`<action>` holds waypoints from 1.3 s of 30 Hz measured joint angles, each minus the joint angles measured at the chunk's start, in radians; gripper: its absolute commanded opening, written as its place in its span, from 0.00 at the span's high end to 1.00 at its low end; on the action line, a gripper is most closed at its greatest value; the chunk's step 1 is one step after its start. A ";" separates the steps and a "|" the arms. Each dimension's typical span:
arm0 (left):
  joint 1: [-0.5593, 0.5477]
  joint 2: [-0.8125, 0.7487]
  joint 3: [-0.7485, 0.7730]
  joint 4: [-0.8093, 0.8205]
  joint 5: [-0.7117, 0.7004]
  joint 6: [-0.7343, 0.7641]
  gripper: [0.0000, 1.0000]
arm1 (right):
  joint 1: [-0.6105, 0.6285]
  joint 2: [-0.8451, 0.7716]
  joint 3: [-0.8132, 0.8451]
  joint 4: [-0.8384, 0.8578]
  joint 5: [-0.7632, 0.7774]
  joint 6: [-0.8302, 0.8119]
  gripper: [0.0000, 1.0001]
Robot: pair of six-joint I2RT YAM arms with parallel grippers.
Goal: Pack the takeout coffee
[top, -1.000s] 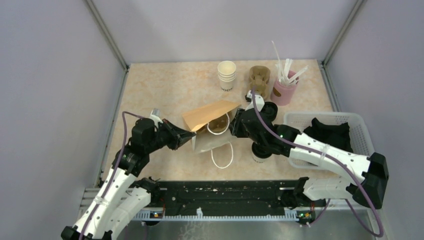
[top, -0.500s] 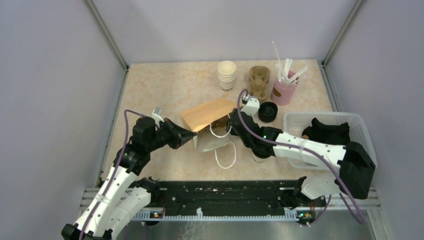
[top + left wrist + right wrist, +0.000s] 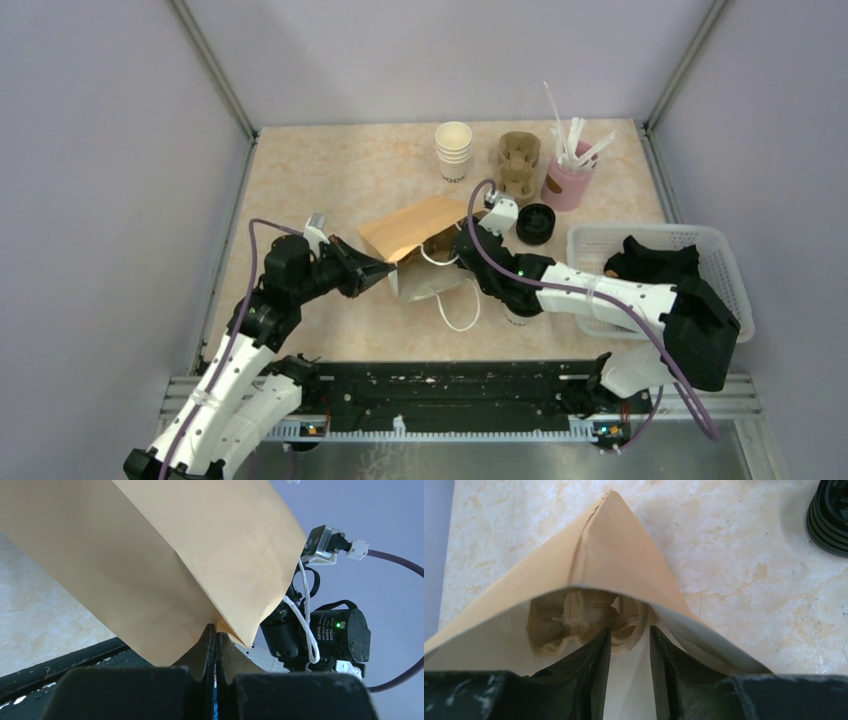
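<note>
Left hand (image 3: 383, 268) is clamped on the rim of the brown paper bag (image 3: 415, 228), which stands tilted mid-bench (image 3: 320, 170). Right hand (image 3: 458, 250) is right at the bag's mouth, its fingers hidden from above. A white rope handle (image 3: 462, 308) loops out toward the near edge. Along the back are a stack of white cups (image 3: 453, 150), a cardboard cup carrier (image 3: 520, 163) and a pink cup of white stirrers (image 3: 568, 180). Black lids (image 3: 535, 223) sit beside the right arm, with a white basket (image 3: 590, 240) far right.
</note>
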 measured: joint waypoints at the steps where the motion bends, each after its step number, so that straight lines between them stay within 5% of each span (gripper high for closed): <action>1: 0.000 0.000 -0.002 0.003 0.002 0.000 1.00 | 0.000 0.000 0.000 0.003 0.001 0.006 0.65; 19: 0.000 -0.011 -0.029 0.026 0.025 0.000 1.00 | -0.007 0.121 0.008 -0.006 0.079 0.177 0.72; 26: 0.000 -0.011 -0.030 0.027 0.028 0.000 1.00 | -0.032 0.128 0.008 0.044 0.063 0.162 0.85; 31: 0.000 -0.011 -0.030 0.026 0.029 0.001 1.00 | -0.056 0.145 0.007 0.135 0.024 0.130 0.78; 37: 0.000 -0.011 -0.031 0.024 0.030 0.005 1.00 | -0.064 0.183 0.008 0.180 -0.001 0.109 0.88; 39: 0.000 -0.011 -0.031 0.022 0.030 0.005 1.00 | -0.066 0.202 0.011 0.182 -0.005 0.097 0.78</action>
